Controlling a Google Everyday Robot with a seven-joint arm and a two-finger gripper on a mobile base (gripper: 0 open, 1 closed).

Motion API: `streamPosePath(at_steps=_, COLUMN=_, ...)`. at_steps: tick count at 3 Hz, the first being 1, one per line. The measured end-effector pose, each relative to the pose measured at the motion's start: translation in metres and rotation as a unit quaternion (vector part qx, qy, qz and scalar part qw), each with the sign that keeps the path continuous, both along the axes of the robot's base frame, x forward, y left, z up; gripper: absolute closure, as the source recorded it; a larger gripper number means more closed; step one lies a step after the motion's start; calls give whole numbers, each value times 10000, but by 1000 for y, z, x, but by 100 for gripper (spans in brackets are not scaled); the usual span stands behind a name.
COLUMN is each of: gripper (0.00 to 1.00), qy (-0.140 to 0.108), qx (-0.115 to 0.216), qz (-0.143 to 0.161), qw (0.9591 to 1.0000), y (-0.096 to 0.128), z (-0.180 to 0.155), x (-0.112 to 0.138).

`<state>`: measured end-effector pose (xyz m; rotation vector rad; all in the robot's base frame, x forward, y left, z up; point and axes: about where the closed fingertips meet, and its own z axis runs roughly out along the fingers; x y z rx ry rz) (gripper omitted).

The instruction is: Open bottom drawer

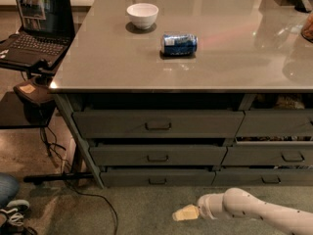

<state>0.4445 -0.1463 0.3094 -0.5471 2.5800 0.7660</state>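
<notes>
The bottom drawer (pixel 157 177) is the slim dark grey front at the foot of the wide left stack, just above the floor. It has a small dark loop handle (pixel 157 181) at its centre and sits nearly flush, with a thin dark gap above it. My gripper (pixel 183 213) is a cream tip on the white arm (pixel 254 212) that comes in from the lower right. It hangs low over the carpet, in front of the drawer and below and slightly right of the handle, touching nothing.
Two taller drawers (pixel 157 125) sit above the bottom one, and a similarly wide stack (pixel 292 156) is to the right. The counter holds a white bowl (pixel 142 15) and a blue can (pixel 179 44). A laptop stand (pixel 34 38), cables (pixel 73 185) and a person's shoe (pixel 12 210) are at the left.
</notes>
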Motion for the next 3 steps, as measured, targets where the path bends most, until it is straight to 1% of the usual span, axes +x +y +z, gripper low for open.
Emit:
streamPosePath(at_steps=1, gripper=0, qy=-399, qx=295, qz=833, qw=9953, y=29, z=11, x=41)
streamPosePath(at_steps=2, gripper=0, qy=-626, qx=191, qz=1133, qw=9914, y=13, z=21, x=62)
streamPosePath(at_steps=3, gripper=0, qy=-703, qx=116, qz=1076, qw=9916, y=18, z=7, x=60)
